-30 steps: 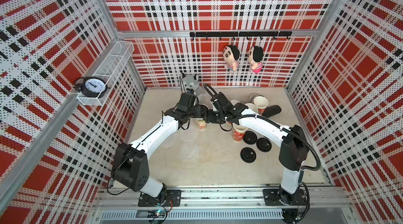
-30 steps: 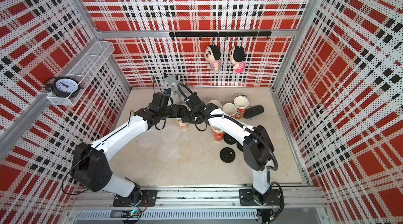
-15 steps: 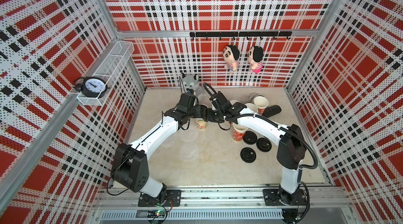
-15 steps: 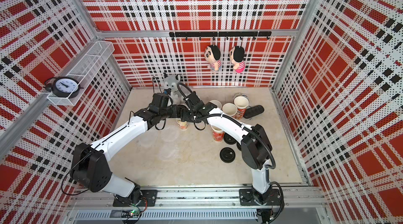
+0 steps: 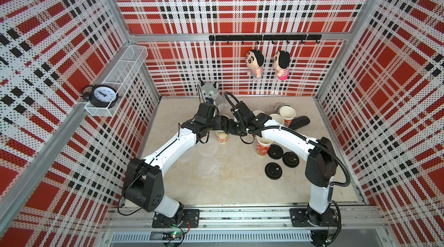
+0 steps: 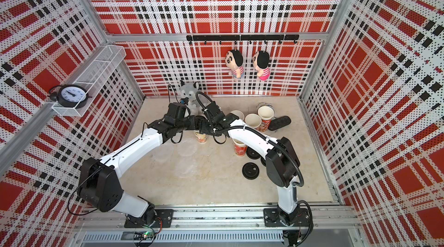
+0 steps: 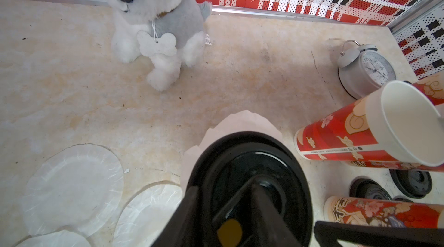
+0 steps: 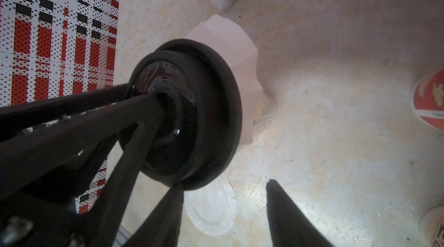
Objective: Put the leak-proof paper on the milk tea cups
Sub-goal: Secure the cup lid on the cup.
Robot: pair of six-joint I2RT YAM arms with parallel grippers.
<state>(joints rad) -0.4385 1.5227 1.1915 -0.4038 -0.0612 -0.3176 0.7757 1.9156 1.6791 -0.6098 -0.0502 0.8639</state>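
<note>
Both arms reach over a pale cup that stands near the middle of the table. A thin paper sheet lies across the cup's mouth. Its crinkled edge sticks out from under a black lid that sits on top of it.

The left end effector is partly closed on the lid, with one finger outside the rim and the other in the centre hollow. The right end effector is open and holds nothing. One of its fingers is just beside the lid's rim and the other is apart from it, over the table.

Spare paper sheets lie flat on the table near the cup. A red cup stands open-mouthed beside three loose lids. Three more open cups stand in a group further back.
</note>
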